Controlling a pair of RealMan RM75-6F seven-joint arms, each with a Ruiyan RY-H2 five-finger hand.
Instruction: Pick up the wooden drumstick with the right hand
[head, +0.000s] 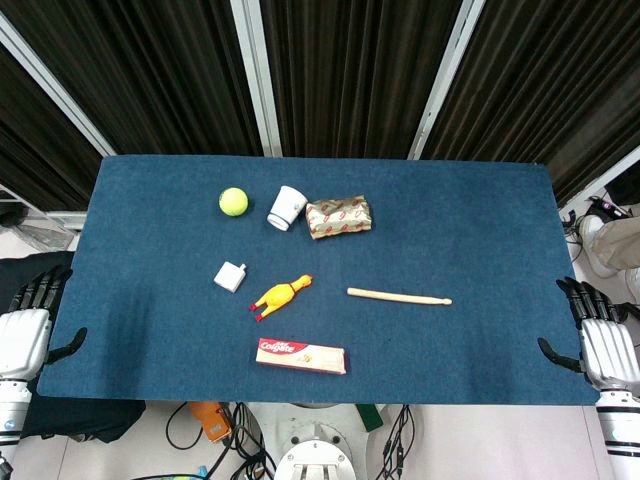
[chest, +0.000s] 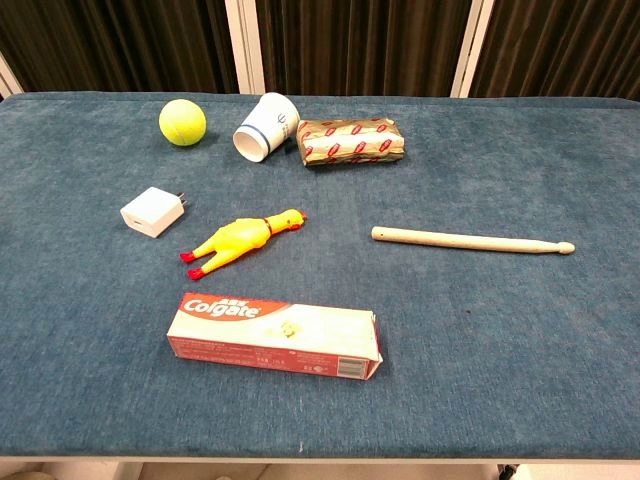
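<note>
The wooden drumstick (head: 399, 296) (chest: 472, 241) lies flat on the blue table, right of centre, its tip pointing right. My right hand (head: 601, 338) hangs off the table's right edge, well away from the stick, fingers apart and holding nothing. Off the left edge, my left hand (head: 30, 328) also holds nothing, with its fingers spread. Neither hand appears in the chest view.
On the blue table (head: 470, 220) lie a Colgate toothpaste box (head: 301, 356) (chest: 273, 336), a yellow rubber chicken (head: 281, 295) (chest: 240, 240), a white charger (head: 230, 277) (chest: 153, 211), a tennis ball (head: 233, 202) (chest: 182, 122), a tipped paper cup (head: 286, 207) (chest: 266, 126) and a wrapped snack packet (head: 338, 216) (chest: 352, 140).
</note>
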